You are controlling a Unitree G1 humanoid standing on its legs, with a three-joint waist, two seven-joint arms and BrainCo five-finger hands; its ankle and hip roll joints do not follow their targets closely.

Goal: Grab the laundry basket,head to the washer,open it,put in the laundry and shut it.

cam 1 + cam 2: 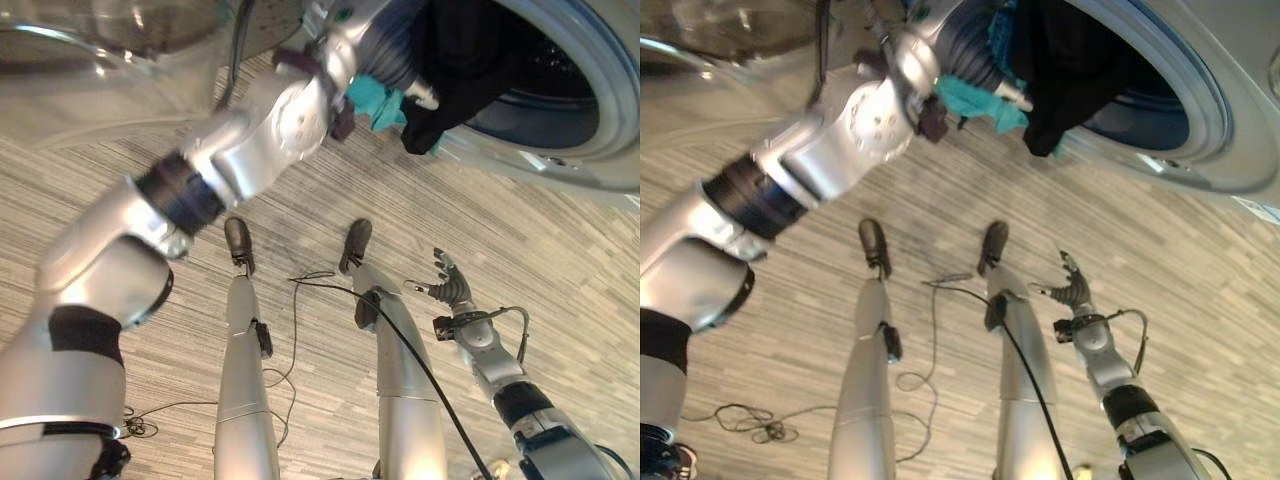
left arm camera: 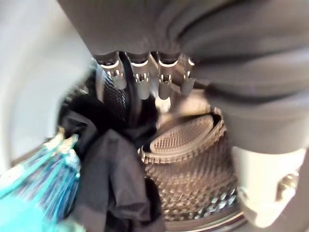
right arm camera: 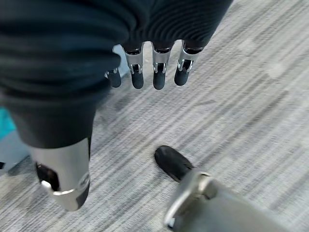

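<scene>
The washer (image 1: 600, 110) stands open at the upper right, its perforated steel drum (image 2: 193, 169) showing past my left hand (image 1: 392, 52). That hand is at the drum's mouth with its fingers (image 2: 140, 82) straight and nothing curled in them. A black garment (image 1: 450, 85) hangs over the lower rim of the opening, half inside, just beside the hand. A teal garment (image 1: 375, 100) bunches next to it at the rim, under my wrist. My right hand (image 1: 450, 285) hangs low over the floor, fingers (image 3: 159, 72) relaxed and holding nothing.
The washer's round glass door (image 1: 90, 50) is swung out at the upper left, close to my left forearm. Striped grey-brown flooring (image 1: 560, 260) spreads below the machine.
</scene>
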